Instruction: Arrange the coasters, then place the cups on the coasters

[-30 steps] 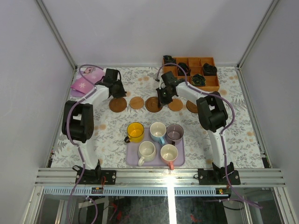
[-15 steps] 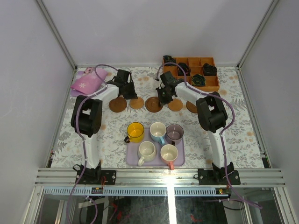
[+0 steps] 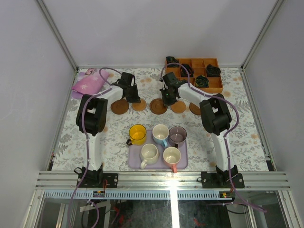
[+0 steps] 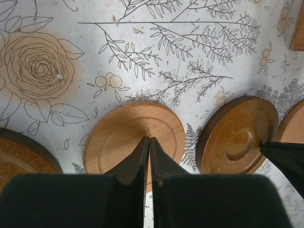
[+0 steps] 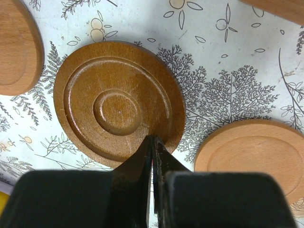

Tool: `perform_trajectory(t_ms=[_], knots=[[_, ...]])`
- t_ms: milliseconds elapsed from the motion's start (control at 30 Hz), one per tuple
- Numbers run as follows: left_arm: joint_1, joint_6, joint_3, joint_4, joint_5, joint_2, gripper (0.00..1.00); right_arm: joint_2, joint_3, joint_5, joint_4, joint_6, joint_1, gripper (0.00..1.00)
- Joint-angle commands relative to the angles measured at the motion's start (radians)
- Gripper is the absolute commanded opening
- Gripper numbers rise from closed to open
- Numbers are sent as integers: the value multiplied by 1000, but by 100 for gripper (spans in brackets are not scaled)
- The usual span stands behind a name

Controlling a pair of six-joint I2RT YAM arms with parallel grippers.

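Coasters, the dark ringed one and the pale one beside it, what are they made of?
The dark coaster looks like turned wood under a glossy brown stain: concentric grooves, a sheen. The pale coaster looks like unstained wood, matte, with fine grain. Solid or veneer, I cannot tell.

Left arm (image 3: 91,121): reaches forward from its base, forearm angled inward toward its gripper.
Left gripper (image 4: 147,140): points downward, both fingers pressed flat together with no gap and nothing between them.
Right arm (image 3: 214,116): reaches forward, forearm angled inward, wrist low.
Right gripper (image 5: 152,139): points downward, fingers closed tip to tip, nothing clamped.
Spacing: the grippers are near each other but apart, side by side.
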Motion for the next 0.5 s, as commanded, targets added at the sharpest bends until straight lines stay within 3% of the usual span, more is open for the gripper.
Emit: perform_trajectory(t_ms=[0, 267, 467], knots=[[-4, 15, 25, 18, 9, 9, 1, -33, -7, 40, -57, -17, -2, 0], [-5, 18, 10, 15, 9, 16, 1, -81, 5, -67, 9, -47, -2, 0], [-5, 16, 2, 24, 10, -15, 1, -159, -4, 1, 57, -43, -4, 0]])
